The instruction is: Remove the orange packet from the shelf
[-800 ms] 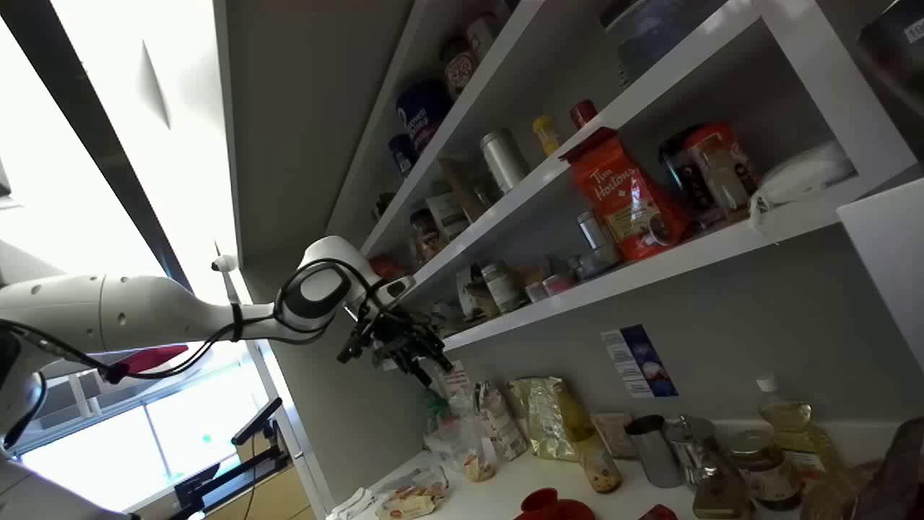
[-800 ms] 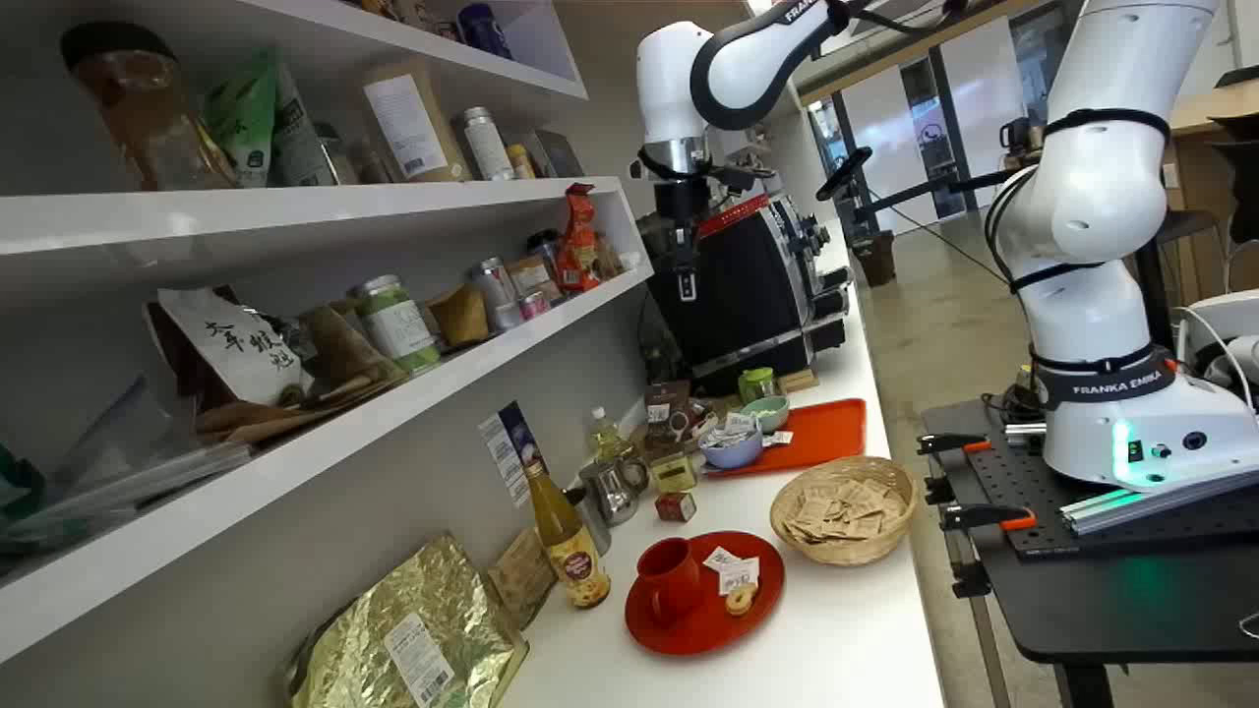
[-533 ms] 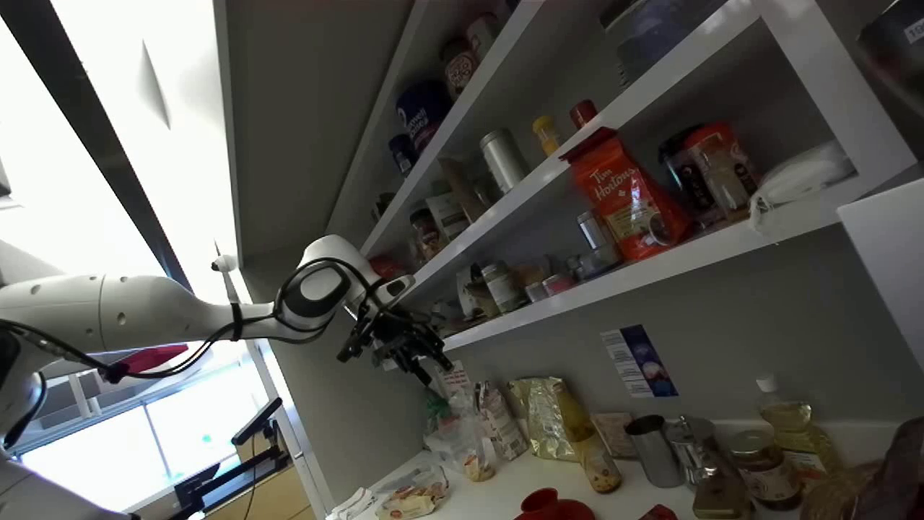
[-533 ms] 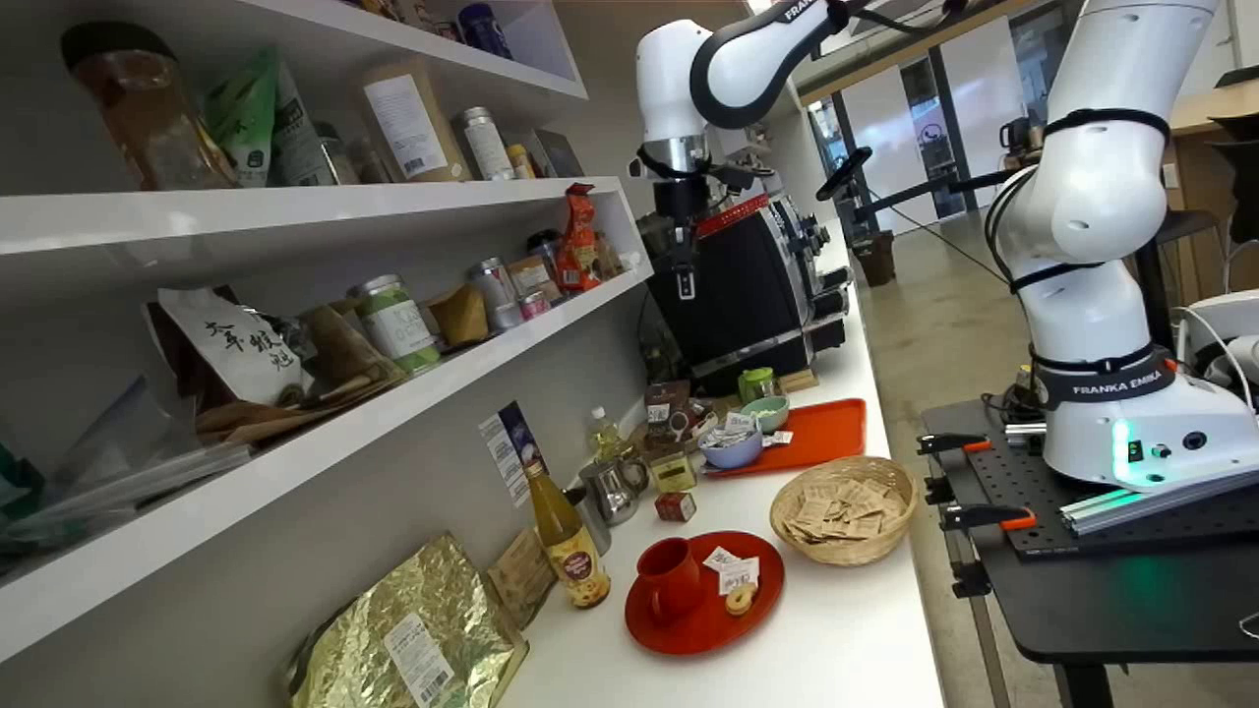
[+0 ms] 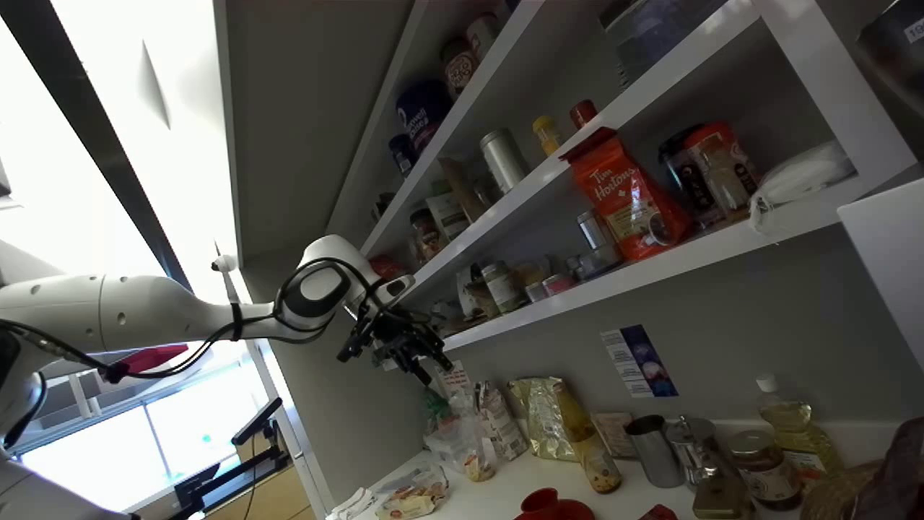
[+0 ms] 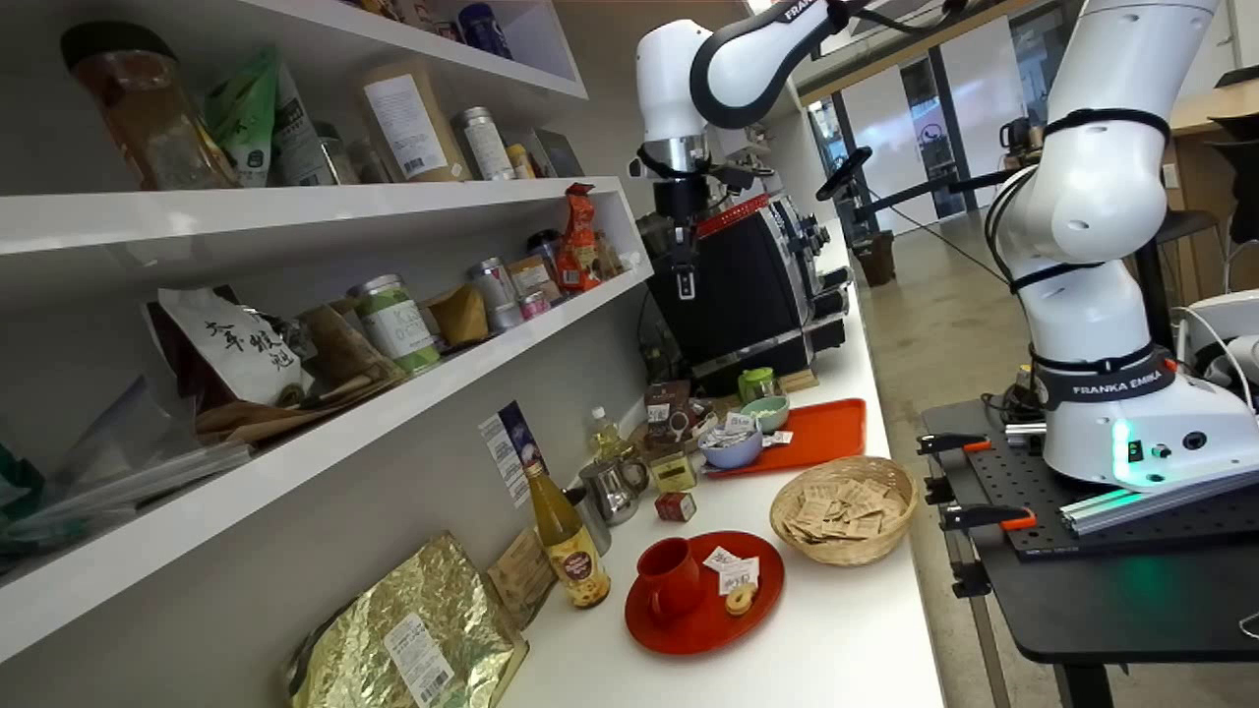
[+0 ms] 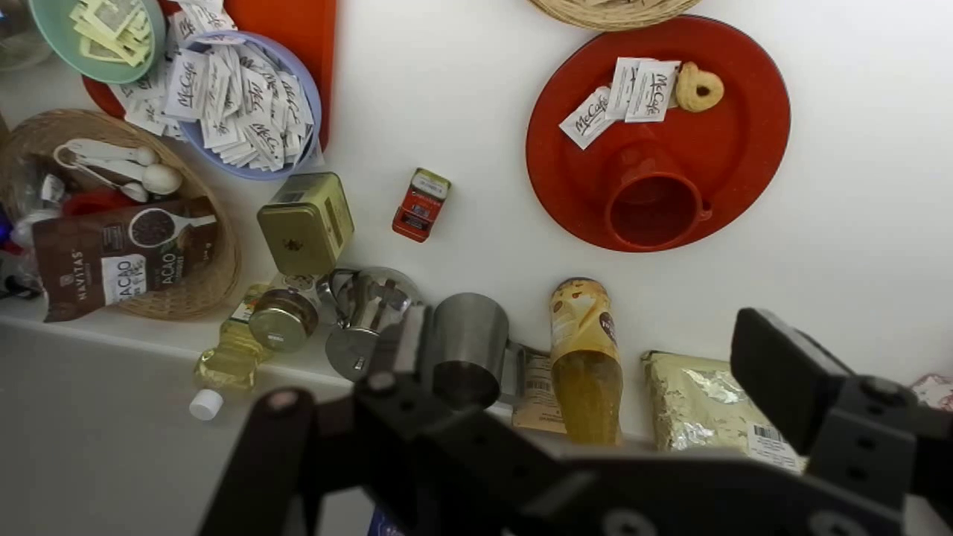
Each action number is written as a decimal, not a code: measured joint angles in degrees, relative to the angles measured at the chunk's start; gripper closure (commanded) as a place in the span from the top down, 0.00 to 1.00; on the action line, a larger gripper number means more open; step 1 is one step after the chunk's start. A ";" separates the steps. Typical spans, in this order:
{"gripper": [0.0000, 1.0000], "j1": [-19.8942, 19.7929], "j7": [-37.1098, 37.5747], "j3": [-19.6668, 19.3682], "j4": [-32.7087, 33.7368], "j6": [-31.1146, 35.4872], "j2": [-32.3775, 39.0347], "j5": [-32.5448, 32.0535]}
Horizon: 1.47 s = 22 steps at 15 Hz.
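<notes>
The orange packet (image 5: 626, 201) stands upright on the lower white shelf (image 5: 650, 269), leaning slightly, with its top near the board above. It also shows in an exterior view (image 6: 578, 248) near the far end of the shelf (image 6: 393, 408). My gripper (image 5: 434, 367) hangs pointing down, out in front of the shelf and apart from the packet. It also shows in an exterior view (image 6: 686, 283), to the right of the packet. In the wrist view my gripper (image 7: 588, 350) has its fingers wide apart with nothing held. The packet is out of the wrist view.
Jars stand beside the packet, among them a silver-lidded jar (image 5: 592, 230). Below, the counter (image 7: 461, 89) holds a yellow bottle (image 7: 586, 365), a steel cup (image 7: 470, 335), a gold bag (image 7: 700, 402) and a red plate (image 7: 744, 149). A black machine (image 6: 748, 295) stands behind the gripper.
</notes>
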 measured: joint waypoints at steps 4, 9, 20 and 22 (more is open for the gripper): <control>1.00 0.00 0.00 0.00 0.00 0.00 0.00 0.00; 1.00 -0.11 0.20 0.00 -0.05 0.09 0.00 -0.40; 1.00 -8.67 14.68 2.85 -0.04 17.01 3.36 -18.72; 1.00 -11.44 18.86 3.72 0.75 20.11 4.68 -22.82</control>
